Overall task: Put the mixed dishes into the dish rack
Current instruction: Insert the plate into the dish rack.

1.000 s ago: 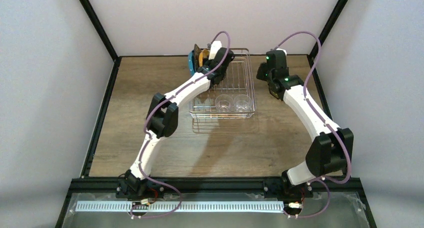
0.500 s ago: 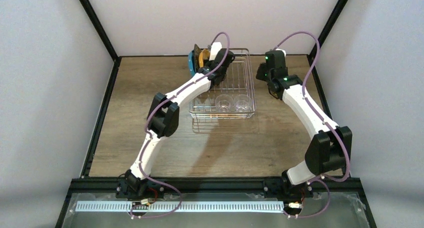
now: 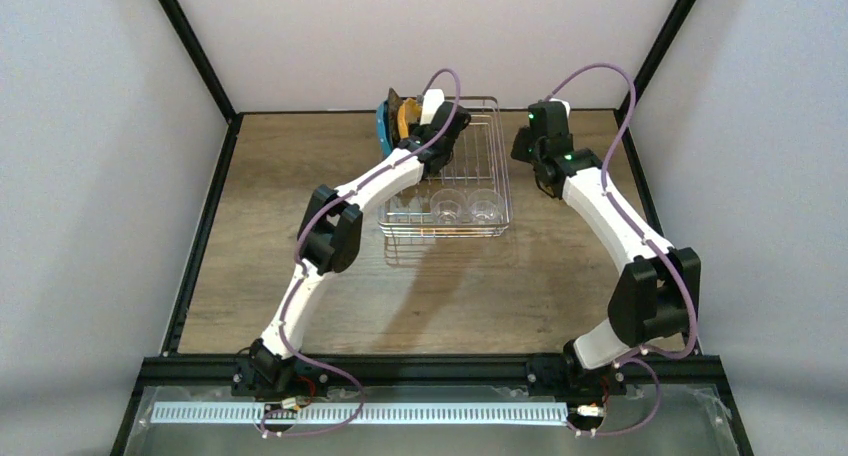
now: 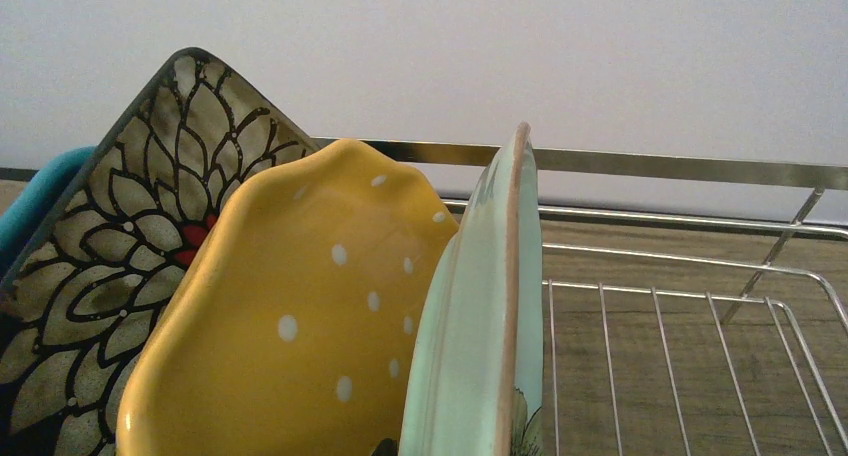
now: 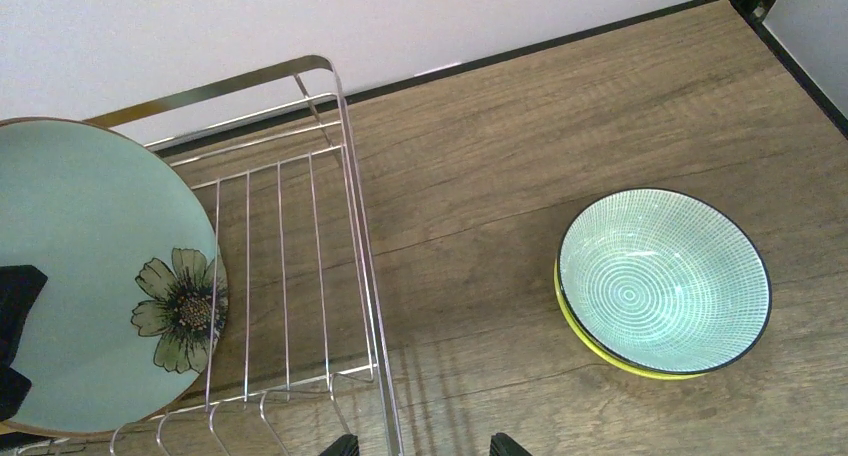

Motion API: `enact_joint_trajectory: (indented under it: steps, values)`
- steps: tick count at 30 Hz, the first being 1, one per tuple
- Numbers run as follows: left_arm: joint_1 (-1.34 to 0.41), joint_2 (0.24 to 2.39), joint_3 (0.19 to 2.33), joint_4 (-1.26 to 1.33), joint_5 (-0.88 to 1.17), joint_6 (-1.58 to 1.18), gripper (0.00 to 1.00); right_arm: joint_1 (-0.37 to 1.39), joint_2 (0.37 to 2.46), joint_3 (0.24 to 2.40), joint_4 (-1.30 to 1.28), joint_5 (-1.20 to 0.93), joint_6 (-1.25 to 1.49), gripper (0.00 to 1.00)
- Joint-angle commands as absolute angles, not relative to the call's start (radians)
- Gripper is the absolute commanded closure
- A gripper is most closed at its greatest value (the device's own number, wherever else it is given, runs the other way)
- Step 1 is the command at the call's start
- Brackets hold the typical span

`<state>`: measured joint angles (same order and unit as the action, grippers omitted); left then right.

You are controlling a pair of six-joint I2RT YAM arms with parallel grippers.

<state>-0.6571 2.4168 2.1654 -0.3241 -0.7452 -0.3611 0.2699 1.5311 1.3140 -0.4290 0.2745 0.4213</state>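
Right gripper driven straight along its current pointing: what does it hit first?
Probably bare table beside the dish rack side wire; the right gripper may clip that wire with its rack-side fingertip, depth unclear.

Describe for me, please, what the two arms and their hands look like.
Both the left arm and right arm have white tube-like links joined by bulky black joints, with a purple cable looping along each. Small green lights glow on the right arm's black wrist section. The right hand ends in dark fingertips.
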Motion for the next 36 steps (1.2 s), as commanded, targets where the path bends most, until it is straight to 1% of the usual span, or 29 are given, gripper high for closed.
enact_joint_trajectory:
  steps: [1,8,21,22,25,30,34,36]
  values:
    - [-0.651,2.423,2.176,-0.260,-0.783,-0.375,0.97,0.271,1.553,1.324,-0.415,0.300,0.414,0.23]
    - [-0.652,2.434,2.173,-0.279,-0.785,-0.392,0.95,0.271,1.555,1.324,-0.419,0.305,0.415,0.22]
    - [-0.652,2.442,2.139,-0.302,-0.769,-0.406,0.77,0.270,1.542,1.307,-0.424,0.304,0.430,0.22]
    - [-0.652,2.443,2.136,-0.304,-0.767,-0.409,0.76,0.270,1.540,1.307,-0.425,0.305,0.430,0.22]
    - [-0.652,2.445,2.132,-0.316,-0.764,-0.414,0.65,0.270,1.535,1.304,-0.427,0.304,0.431,0.22]
    - [-0.652,2.444,2.120,-0.336,-0.767,-0.424,0.58,0.271,1.524,1.299,-0.431,0.304,0.436,0.22]
    - [-0.651,2.435,2.115,-0.343,-0.773,-0.426,0.45,0.271,1.517,1.297,-0.437,0.302,0.439,0.22]
    - [-0.652,2.430,2.115,-0.346,-0.772,-0.425,0.42,0.271,1.513,1.295,-0.439,0.301,0.441,0.21]
